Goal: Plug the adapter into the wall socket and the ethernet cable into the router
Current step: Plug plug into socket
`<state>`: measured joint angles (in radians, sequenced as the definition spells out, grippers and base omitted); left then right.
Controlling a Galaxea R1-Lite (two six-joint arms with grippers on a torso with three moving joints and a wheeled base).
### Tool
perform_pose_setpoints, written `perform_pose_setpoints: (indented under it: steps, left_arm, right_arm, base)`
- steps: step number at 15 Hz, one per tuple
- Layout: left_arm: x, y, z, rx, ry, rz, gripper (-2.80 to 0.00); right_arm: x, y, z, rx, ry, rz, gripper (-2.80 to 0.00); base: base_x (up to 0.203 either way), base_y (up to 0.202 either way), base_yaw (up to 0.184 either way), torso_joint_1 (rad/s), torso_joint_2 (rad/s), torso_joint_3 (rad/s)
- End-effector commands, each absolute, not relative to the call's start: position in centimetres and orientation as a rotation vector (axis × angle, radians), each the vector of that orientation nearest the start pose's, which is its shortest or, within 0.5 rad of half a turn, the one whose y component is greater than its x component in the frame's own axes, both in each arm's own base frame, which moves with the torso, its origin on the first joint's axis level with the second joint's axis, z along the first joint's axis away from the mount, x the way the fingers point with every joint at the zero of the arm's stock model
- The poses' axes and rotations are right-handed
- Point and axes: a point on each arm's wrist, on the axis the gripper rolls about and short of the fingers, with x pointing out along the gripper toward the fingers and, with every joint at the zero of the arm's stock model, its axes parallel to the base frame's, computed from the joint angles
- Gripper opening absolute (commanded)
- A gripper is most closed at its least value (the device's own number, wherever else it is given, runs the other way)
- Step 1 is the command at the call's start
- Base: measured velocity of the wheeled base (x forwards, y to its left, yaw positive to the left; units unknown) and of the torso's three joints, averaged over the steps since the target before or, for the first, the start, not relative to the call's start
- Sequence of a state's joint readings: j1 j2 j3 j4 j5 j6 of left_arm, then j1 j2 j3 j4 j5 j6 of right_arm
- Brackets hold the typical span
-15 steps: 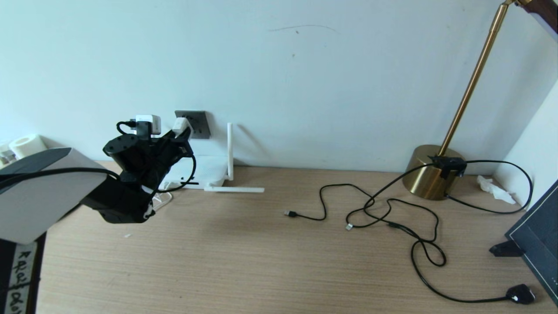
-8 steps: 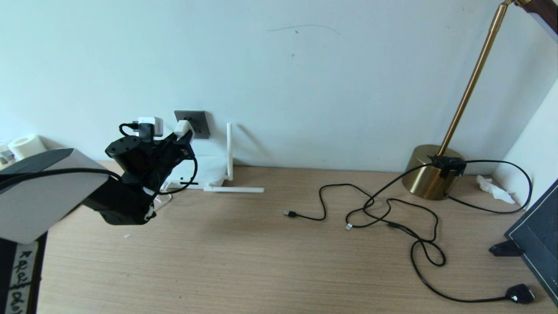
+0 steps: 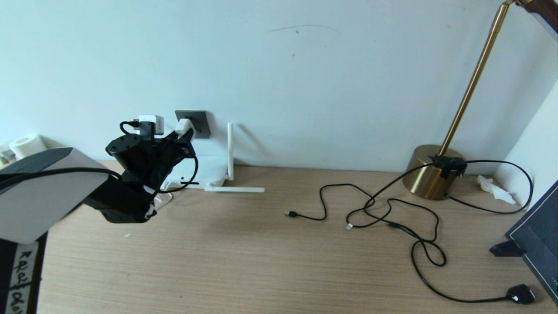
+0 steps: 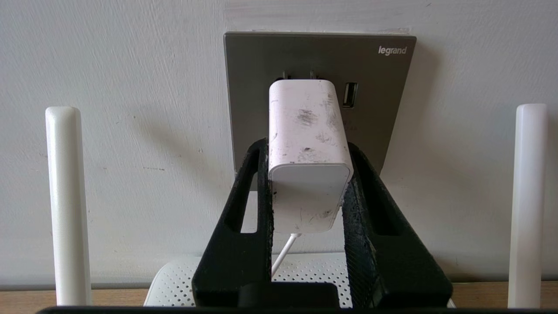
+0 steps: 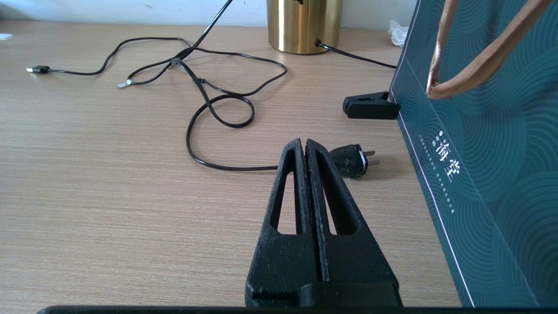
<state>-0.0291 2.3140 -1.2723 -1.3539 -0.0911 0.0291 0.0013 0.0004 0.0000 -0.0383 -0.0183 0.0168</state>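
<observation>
Wood-grain laminate covers the counter (image 3: 244, 261) in the head view, set against a pale wall. At the left, the black left gripper (image 3: 183, 131) reaches up to the dark grey square wall socket (image 3: 198, 122) and holds the small white rounded-cube adapter (image 3: 182, 126) against it. Below the socket lies the flat white router (image 3: 209, 172), one slim white antenna (image 3: 229, 150) upright and another flat on the counter. Well to the right, the thin black ethernet cable (image 3: 375, 213) loops over the counter, its small clear plug (image 3: 348, 226) lying free, well apart from the router. A brass lamp base (image 3: 429, 172) stands by the wall and a white paper roll (image 3: 26, 146) sits at the far left.

From the left wrist view, the left gripper (image 4: 307, 161) has its jaws pinching the scuffed adapter (image 4: 307, 144) by its two sides. The adapter's metal prongs meet the grey wall socket (image 4: 261, 87) beside a USB port, with a sliver of prong showing. A thin white cord (image 4: 283, 255) drops from the adapter toward the perforated router top (image 4: 174, 283).

From the right wrist view, the right gripper (image 5: 305, 146) hangs low over the counter (image 5: 109, 196), jaws pressed together and empty, next to a dark green patterned paper bag (image 5: 479, 174). A black two-pin plug (image 5: 353, 160) lies just beyond its tips.
</observation>
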Motion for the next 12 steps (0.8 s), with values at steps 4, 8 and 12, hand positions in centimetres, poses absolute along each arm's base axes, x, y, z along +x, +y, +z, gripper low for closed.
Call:
perform_pose_setpoints:
  steps: [4, 8, 12]
  left_arm:
    - [45.6, -1.5, 14.5, 0.039, -0.345, -0.113, -2.80]
    - [45.7, -1.6, 14.8, 0.039, -0.358, -0.115, -2.80]
    - [45.4, -1.5, 15.3, 0.040, -0.367, -0.113, -2.80]
  right_arm:
    - [-2.2, 0.0, 7.6, 0.017, -0.028, -0.017, -2.80]
    - [-2.2, 0.0, 7.6, 0.017, -0.028, -0.017, -2.80]
    - [-2.2, 0.0, 7.6, 0.017, -0.028, -0.017, -2.80]
  base:
    - [0.000, 0.000, 0.000, 0.000, 0.00, 0.000]
    - [0.000, 0.000, 0.000, 0.000, 0.00, 0.000]
    - [0.000, 0.000, 0.000, 0.000, 0.00, 0.000]
